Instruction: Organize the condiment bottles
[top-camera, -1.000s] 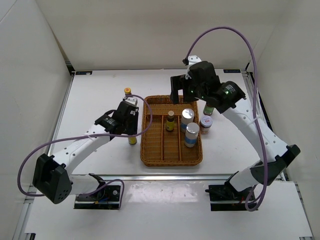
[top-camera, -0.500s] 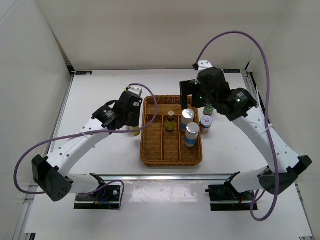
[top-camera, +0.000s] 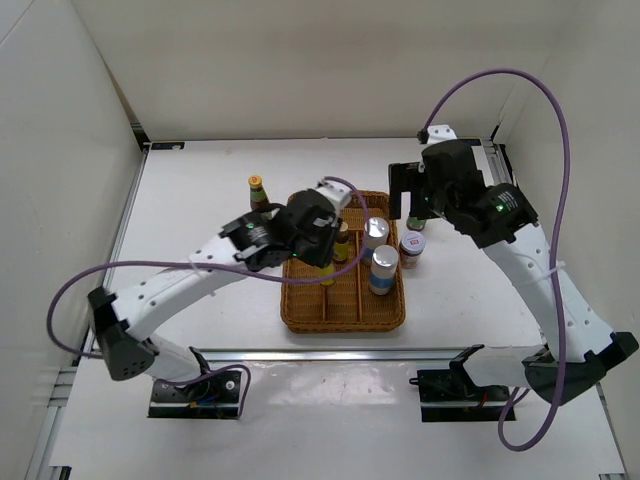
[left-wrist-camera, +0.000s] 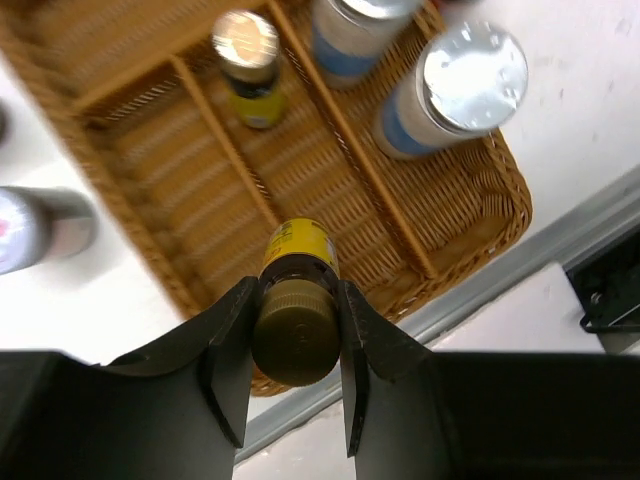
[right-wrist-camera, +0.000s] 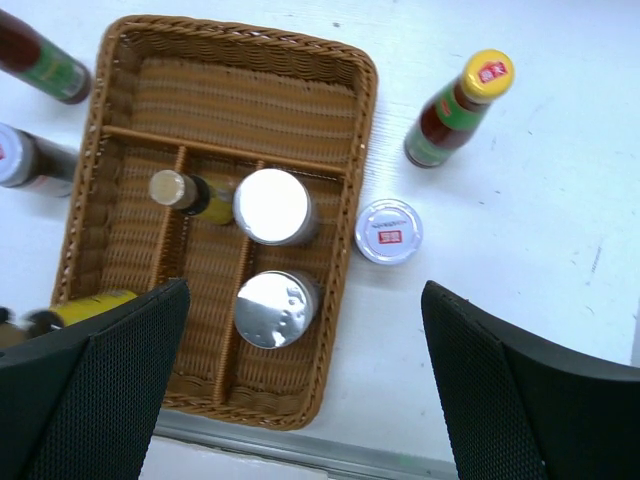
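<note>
Two arms reached over a white surface (top-camera: 200, 210). Below both sets of jaws lay the brown wicker tray (top-camera: 345, 300), split by dividers into long compartments. The right jaws were spread wide and held nothing, their dark fingers (right-wrist-camera: 110, 390) framing the tray from above.

One tall red-green bottle (right-wrist-camera: 455, 108) stood on the surface ahead of the right jaws, just outside the tray's far corner. The second tall bottle (right-wrist-camera: 40, 62) stood outside the opposite far corner.

Beneath the right jaws one silver-lidded shaker (right-wrist-camera: 272, 206) and a second shaker (right-wrist-camera: 272, 308) stood upright in the tray, one behind the other. A red-and-white-lidded jar (right-wrist-camera: 388, 231) sat on the surface just beside the tray wall near them. The other jar (right-wrist-camera: 22, 160) sat outside the opposite wall.

A small brown bottle (right-wrist-camera: 185, 192) stood in the tray beside the farther shaker. The left jaws pinched the other small brown bottle, yellow-labelled (left-wrist-camera: 295, 340), just under its cap, upright over the tray. I could not tell which compartment lay beneath it.
</note>
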